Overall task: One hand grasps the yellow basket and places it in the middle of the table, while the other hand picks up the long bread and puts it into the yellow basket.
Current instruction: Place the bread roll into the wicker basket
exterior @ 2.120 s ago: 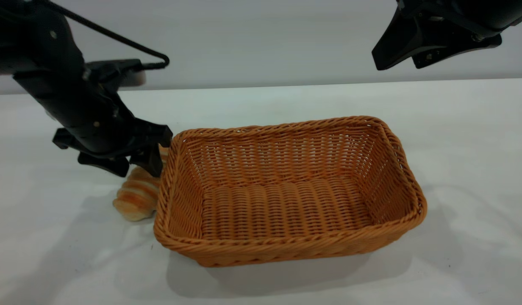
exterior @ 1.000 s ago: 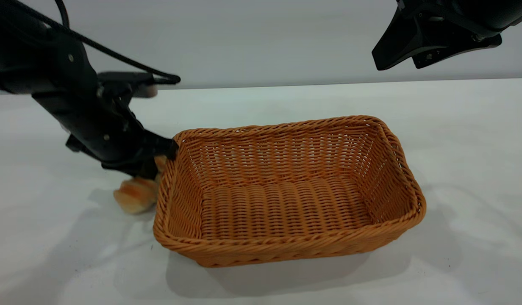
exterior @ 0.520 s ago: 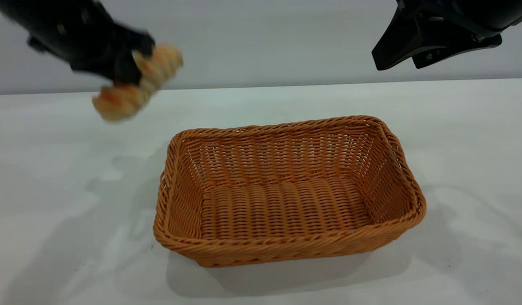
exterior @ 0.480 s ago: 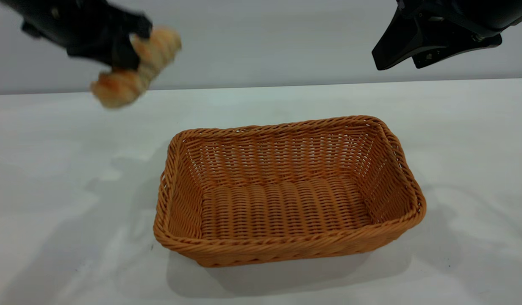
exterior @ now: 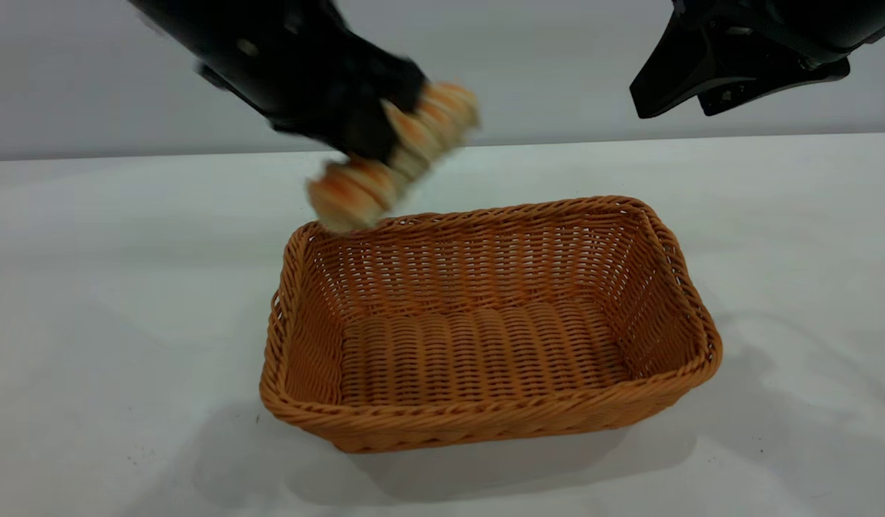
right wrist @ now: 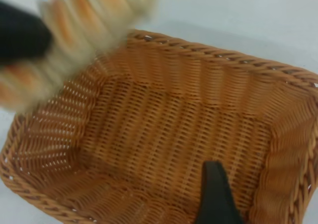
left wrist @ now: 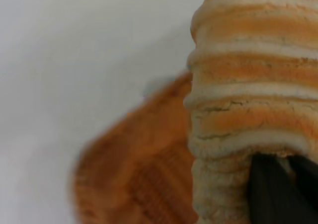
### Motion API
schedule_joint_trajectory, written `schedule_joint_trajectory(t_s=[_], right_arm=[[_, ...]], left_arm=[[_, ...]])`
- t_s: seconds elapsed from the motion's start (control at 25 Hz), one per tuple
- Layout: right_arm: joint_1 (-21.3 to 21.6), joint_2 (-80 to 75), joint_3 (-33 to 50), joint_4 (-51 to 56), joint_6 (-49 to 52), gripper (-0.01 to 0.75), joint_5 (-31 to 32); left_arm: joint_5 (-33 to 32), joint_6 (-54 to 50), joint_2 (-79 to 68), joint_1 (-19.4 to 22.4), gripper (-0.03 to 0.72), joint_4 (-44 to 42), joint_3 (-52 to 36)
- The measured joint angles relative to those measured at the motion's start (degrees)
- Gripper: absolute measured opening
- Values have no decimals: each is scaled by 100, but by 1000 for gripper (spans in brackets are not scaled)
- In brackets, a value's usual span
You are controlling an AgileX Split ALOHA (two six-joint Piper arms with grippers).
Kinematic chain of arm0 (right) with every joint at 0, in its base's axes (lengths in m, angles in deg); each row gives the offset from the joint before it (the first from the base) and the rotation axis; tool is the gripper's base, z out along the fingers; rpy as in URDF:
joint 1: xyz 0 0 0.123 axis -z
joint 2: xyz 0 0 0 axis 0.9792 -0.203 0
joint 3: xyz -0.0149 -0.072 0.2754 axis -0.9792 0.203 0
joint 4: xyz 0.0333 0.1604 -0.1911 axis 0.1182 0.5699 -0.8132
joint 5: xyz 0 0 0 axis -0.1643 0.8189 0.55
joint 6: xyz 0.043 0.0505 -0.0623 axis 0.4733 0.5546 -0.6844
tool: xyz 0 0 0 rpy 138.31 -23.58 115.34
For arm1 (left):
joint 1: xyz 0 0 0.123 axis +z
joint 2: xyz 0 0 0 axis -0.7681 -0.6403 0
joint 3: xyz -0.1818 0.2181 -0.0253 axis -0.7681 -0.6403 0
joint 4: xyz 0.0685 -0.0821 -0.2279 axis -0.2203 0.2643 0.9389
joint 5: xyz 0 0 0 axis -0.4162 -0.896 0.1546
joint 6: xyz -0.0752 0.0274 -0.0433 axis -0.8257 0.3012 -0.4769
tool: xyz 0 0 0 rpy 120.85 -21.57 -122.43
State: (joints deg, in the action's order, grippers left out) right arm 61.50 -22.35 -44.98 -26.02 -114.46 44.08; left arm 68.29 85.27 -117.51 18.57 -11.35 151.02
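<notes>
The long bread (exterior: 392, 161), striped orange-brown and cream, hangs tilted in the air above the far left rim of the yellow basket (exterior: 485, 424). My left gripper (exterior: 374, 133) is shut on its middle. In the left wrist view the bread (left wrist: 248, 85) fills the right side, a black finger (left wrist: 271, 194) presses on it, and the basket (left wrist: 144, 174) lies below. The basket stands empty mid-table on the white table (exterior: 90, 287). My right gripper (exterior: 672, 108) is open and empty, raised high at the back right. Its wrist view looks down into the basket (right wrist: 189, 134) and shows the bread (right wrist: 74, 40).
Only the basket stands on the table. White surface lies all round it, to the left, right and front. A grey wall runs behind the table's far edge.
My left gripper closed on the bread beside the basket's left side, lifted it high, and has now carried it right, over the basket's far left rim. The right arm has not moved.
</notes>
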Motion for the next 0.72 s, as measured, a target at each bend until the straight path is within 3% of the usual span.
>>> schedule_joint_trajectory(t_s=[0.24,0.32,0.4,0.64,0.72], right_arm=[[0,392,0,-342,-6,557,-33],[0,626,0,-376,-6,557,-38],[0,830,0,-381,-6,557,-24],[0,1453,0,-395,-6,557,202],[0,1659,0,-400,-6,557,376]], left_arm=[[153,0,-555,-189,66,-22,0],[320,0,-749,-184,114,-36,0],[476,0,-867,-184,207,-36,0],[768,-7,-886,-184,601,-36,0],[740,42,-847,-184,657,-85,0]])
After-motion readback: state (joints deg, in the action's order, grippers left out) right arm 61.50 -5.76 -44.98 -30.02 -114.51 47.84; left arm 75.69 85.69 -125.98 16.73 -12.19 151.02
